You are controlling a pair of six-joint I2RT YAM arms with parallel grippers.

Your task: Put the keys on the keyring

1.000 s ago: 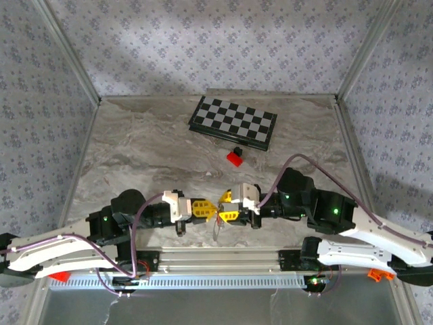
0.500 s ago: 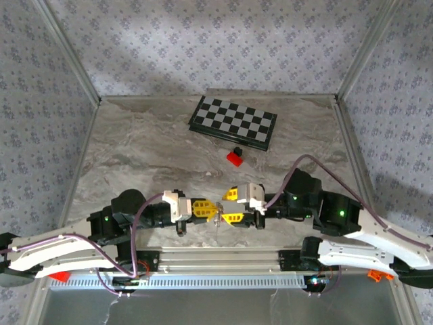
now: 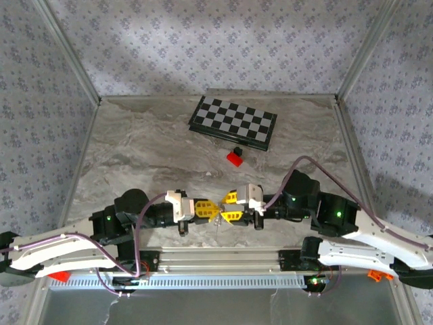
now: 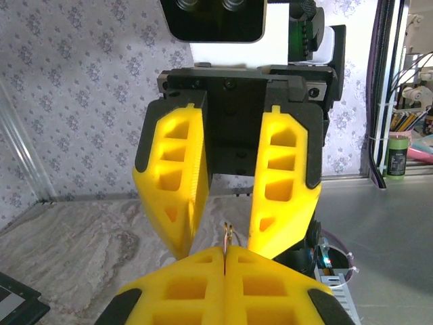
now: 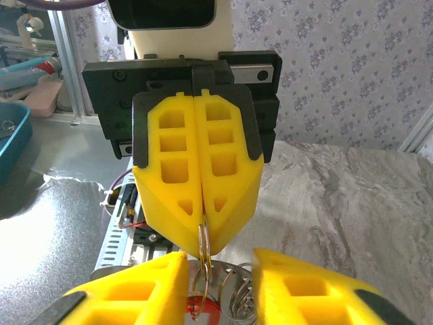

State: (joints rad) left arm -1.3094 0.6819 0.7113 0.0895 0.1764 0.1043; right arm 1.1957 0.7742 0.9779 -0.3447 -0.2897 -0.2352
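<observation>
Marbled grey tabletop (image 3: 135, 149) below — the yellow-fingered left gripper (image 5: 202, 223) clamps a thin silvery keyring (image 5: 203, 249); the right gripper (image 4: 225, 233), jaws apart, should close slowly, square on it.

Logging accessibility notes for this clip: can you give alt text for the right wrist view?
The left gripper, facing the camera, is shut on a thin metal keyring dangling beneath it. The right gripper, at the bottom edge, is open either side of the ring, above the marble table.
</observation>
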